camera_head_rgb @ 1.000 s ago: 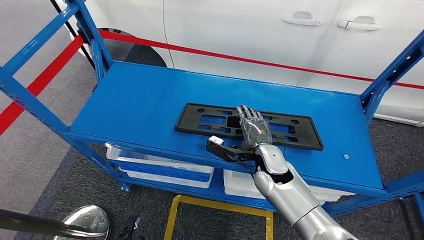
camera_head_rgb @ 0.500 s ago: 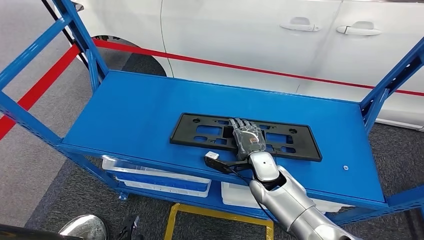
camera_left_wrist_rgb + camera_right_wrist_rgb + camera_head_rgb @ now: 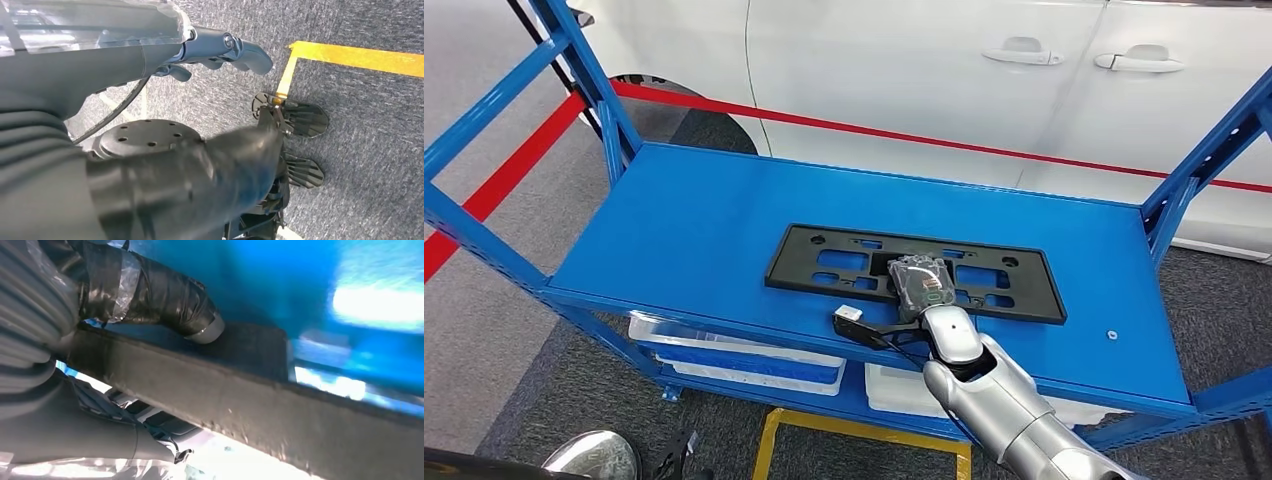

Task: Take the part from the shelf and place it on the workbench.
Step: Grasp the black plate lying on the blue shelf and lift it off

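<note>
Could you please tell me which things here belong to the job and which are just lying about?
For the job:
- black part
- blue shelf
- right robot hand, curled on the part

Lying about:
- white car
- red barrier tape
- clear bins

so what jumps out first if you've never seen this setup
A long flat black plastic frame with cut-outs lies across the middle of the bright blue metal shelf, and the robot's silver right hand rests on its near edge. Behind the shelf stand a white car and a red barrier tape.
</note>
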Robot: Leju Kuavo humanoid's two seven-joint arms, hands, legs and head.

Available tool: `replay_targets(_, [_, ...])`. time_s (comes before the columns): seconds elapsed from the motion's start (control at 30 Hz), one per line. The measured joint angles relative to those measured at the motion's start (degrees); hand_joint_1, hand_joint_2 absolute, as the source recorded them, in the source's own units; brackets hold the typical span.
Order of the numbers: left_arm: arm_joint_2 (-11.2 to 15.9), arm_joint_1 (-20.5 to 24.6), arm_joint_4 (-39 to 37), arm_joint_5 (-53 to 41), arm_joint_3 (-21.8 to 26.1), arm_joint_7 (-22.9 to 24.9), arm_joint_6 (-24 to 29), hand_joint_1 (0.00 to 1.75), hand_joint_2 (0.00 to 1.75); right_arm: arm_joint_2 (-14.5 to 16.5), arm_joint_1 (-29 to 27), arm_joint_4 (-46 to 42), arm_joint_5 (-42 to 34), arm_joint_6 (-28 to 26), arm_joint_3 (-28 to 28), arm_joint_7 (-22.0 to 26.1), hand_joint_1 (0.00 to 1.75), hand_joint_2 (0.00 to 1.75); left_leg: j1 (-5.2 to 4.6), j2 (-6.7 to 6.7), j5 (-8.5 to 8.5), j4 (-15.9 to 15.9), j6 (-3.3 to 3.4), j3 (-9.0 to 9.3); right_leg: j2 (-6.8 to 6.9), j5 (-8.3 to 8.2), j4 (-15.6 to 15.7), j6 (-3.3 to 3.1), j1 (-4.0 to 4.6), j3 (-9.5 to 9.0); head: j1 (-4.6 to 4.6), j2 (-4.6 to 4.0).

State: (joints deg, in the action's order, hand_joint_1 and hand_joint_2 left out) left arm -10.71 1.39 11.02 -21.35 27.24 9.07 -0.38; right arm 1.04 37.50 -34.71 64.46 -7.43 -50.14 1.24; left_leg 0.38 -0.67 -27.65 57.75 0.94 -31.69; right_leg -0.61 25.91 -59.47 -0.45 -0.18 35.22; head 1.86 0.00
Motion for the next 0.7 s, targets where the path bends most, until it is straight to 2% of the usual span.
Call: replay_targets(0.7, [-0.19, 0.00, 0.00, 0.74, 3.39, -2.18, -1.81, 0.00, 1.75, -4.27, -3.35, -12.89, -2.68, 0.25, 0.00, 0.22, 1.75, 1.75, -0.06, 0.01, -0.16, 0.29, -0.08, -0.11, 0.01, -0.01, 0.02, 0.01, -0.04, -0.03, 0.00, 0.00])
